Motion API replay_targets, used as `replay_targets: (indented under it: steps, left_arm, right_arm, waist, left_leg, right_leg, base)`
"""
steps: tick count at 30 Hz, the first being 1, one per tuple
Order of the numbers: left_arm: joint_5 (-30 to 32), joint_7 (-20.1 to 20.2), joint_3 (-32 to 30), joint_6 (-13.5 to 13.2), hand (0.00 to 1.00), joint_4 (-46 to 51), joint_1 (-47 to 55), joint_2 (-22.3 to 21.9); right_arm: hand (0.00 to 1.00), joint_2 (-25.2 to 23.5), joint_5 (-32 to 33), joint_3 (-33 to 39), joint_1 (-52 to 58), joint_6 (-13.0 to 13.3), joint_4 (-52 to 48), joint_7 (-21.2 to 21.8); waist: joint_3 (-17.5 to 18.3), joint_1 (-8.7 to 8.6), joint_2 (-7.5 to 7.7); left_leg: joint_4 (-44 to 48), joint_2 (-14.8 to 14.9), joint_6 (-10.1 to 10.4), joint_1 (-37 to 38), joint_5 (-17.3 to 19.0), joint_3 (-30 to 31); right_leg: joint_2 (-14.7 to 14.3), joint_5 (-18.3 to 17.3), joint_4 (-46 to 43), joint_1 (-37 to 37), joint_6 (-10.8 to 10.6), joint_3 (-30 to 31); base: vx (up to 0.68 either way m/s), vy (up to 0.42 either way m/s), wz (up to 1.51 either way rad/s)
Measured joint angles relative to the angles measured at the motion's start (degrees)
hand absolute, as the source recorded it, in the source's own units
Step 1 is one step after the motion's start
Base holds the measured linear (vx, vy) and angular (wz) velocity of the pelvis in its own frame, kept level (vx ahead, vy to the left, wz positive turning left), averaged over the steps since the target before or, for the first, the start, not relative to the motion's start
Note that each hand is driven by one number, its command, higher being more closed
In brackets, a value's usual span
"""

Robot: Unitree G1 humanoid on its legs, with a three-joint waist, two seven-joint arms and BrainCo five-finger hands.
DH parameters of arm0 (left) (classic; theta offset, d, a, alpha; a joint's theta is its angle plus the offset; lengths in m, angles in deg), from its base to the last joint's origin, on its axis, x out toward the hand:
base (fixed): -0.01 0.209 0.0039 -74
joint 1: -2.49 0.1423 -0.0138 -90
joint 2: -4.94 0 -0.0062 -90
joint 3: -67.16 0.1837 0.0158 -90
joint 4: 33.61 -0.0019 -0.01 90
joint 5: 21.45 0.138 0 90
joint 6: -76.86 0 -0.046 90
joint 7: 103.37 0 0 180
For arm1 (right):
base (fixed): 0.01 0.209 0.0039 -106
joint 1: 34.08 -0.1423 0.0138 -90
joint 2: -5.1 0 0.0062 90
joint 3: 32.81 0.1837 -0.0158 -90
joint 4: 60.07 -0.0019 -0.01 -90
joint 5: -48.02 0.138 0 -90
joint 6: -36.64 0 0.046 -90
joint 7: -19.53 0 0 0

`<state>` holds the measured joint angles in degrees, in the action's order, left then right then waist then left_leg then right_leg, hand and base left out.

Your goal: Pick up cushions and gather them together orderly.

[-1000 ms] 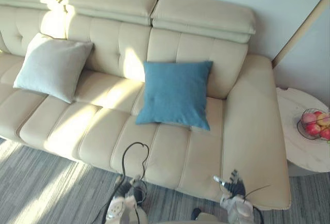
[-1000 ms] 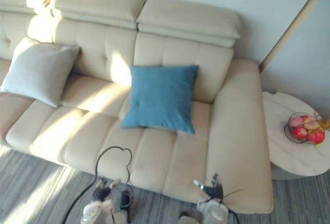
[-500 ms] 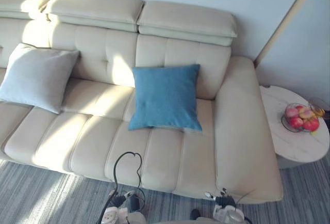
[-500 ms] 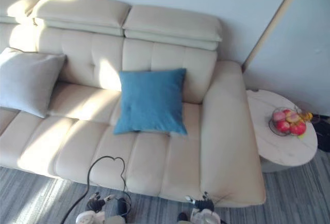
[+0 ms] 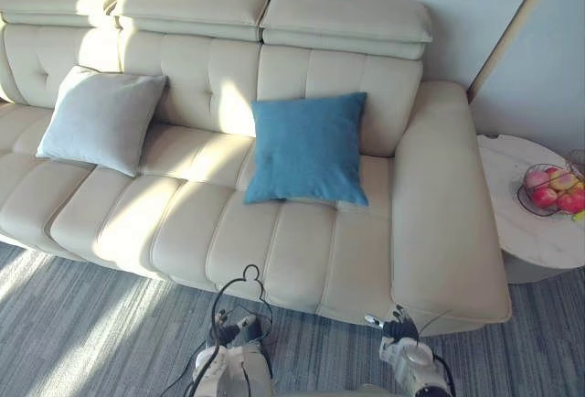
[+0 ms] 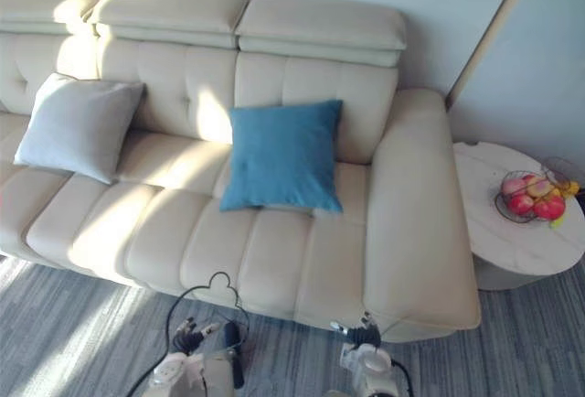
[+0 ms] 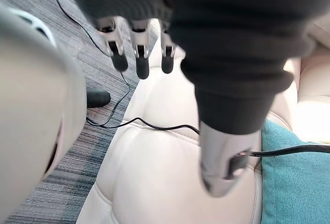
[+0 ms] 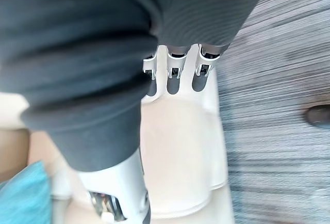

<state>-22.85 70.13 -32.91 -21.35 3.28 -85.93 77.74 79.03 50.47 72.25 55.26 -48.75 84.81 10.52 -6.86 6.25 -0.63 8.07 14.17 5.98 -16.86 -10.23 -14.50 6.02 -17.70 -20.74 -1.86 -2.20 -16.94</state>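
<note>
Left hand (image 7: pixel 140 59): low in front of the sofa (image 5: pixel 183 228), above the striped grey carpet (image 5: pixel 73 324); fingers straight and loose, thumb held apart, nothing in its grasp. Right hand (image 8: pixel 175 77): likewise low, in front of the sofa's right-end armrest; fingers straight in a row, thumb apart, released and carrying nothing. Sofa: cream, padded, with a tufted backrest and three headrest pads along the top, standing against a pale wall; patches of sunlight lie across the seat and backrest. Blue cushion (image 5: pixel 306 148): square, standing on the seat and leaning back against the backrest, toward the right end of the sofa, just beside the armrest; a corner of it also shows in each wrist view. Grey cushion (image 5: pixel 102 120): square, pale, leaning against the backrest further to the left, tilted slightly, well apart from the blue cushion, with bare seat between the two. Neither cushion is touched by a hand. Side table (image 5: pixel 535 232): round, pale-topped, just beside the sofa's right end. Wire bowl (image 5: pixel 551 198): on the side table, holding red and yellowish fruit.
</note>
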Motion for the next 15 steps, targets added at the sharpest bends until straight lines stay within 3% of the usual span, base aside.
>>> replay_targets:
  steps: [1,2,3,4,6,7,10,12,15]
  left_arm:
    - [0.06,0.11,-0.08,-0.02,0.00,0.90,-0.15,0.19]
    - [0.06,0.12,-0.08,-0.04,0.00,1.04,-0.22,0.28]
    - [0.05,0.12,-0.09,-0.03,0.00,1.07,-0.13,0.41]
    - [0.06,0.14,-0.11,-0.02,0.00,0.79,0.21,-0.06]
    - [0.13,0.35,-0.21,0.11,0.00,0.42,0.34,-0.60]
    - [0.14,0.43,-0.44,0.18,0.00,-0.09,0.43,-0.80]
    - [0.20,0.32,-0.38,0.30,0.00,-1.29,1.23,2.31]
    - [0.25,0.30,-0.21,0.34,0.00,-2.43,1.71,2.82]
    - [1.13,0.29,-0.22,0.52,0.00,-3.77,2.08,3.31]
  right_arm:
    - [0.00,-0.06,-0.04,0.06,0.49,-0.26,0.03,-0.37]
    - [0.00,0.10,-0.06,0.05,0.56,-0.36,0.01,-0.39]
    - [0.00,0.42,-0.08,0.06,0.93,-0.51,0.00,-0.40]
    - [0.00,0.61,-0.10,0.08,1.46,-0.53,-0.04,-0.37]
    - [0.00,0.14,-0.20,0.57,1.99,-0.76,0.15,-0.16]
    - [0.00,-0.25,-0.25,1.19,1.89,-0.84,0.45,0.07]
    - [0.00,-3.27,-0.24,2.87,1.83,-1.28,3.72,1.22]
    - [0.00,-2.59,-0.22,3.88,1.87,-1.22,5.10,1.23]
    - [0.00,-1.98,-0.21,6.34,1.77,-1.19,6.19,1.23]
  waist:
    - [-0.40,-0.02,0.89]
    - [-0.60,-0.04,1.30]
    - [-0.72,-0.31,1.81]
    - [-0.44,-0.77,1.41]
    - [0.04,-0.94,0.50]
    - [0.35,-1.36,0.08]
    - [2.43,-1.90,4.14]
    - [2.58,-3.41,4.07]
    - [3.64,-3.44,3.30]
  left_leg:
    - [8.15,-0.38,-0.36,-1.28,4.94,1.10]
    - [11.58,-0.84,-0.98,-1.33,7.23,1.35]
    - [19.52,-1.54,-1.78,-1.06,12.65,2.16]
    - [24.45,-1.35,-1.30,-0.29,17.21,3.82]
    - [25.93,-0.71,0.44,1.87,22.95,5.64]
    - [21.66,-1.41,1.20,3.32,25.41,5.68]
    - [13.02,-6.16,-0.56,5.96,21.56,4.03]
    - [10.29,-8.17,-1.57,7.97,20.27,3.91]
    - [5.68,-9.76,-1.91,9.36,17.40,3.56]
  right_leg:
    - [1.27,0.70,-0.21,-0.35,0.36,-0.28]
    - [1.92,1.10,-0.18,-0.35,0.22,-0.16]
    - [3.35,2.14,0.30,-0.46,-0.41,0.25]
    - [3.53,3.24,1.14,-0.58,-1.07,0.48]
    - [3.33,4.47,1.63,-1.44,-2.50,1.22]
    - [2.68,5.45,2.76,-1.78,-3.76,1.85]
    - [4.19,9.42,9.90,-0.50,-3.74,4.58]
    - [5.07,11.46,13.18,2.04,-3.98,5.13]
    - [5.47,13.56,16.12,2.30,-3.41,5.60]
  base:
    - [-0.16,0.010,0.09]
    - [-0.19,0.058,-0.09]
    - [-0.16,0.116,-0.08]
    - [-0.18,0.169,-0.07]
    - [-0.08,0.265,-0.05]
    - [-0.06,0.271,-0.04]
    - [-0.03,0.161,-0.05]
    - [-0.01,0.123,0.19]
    - [-0.06,0.074,0.00]
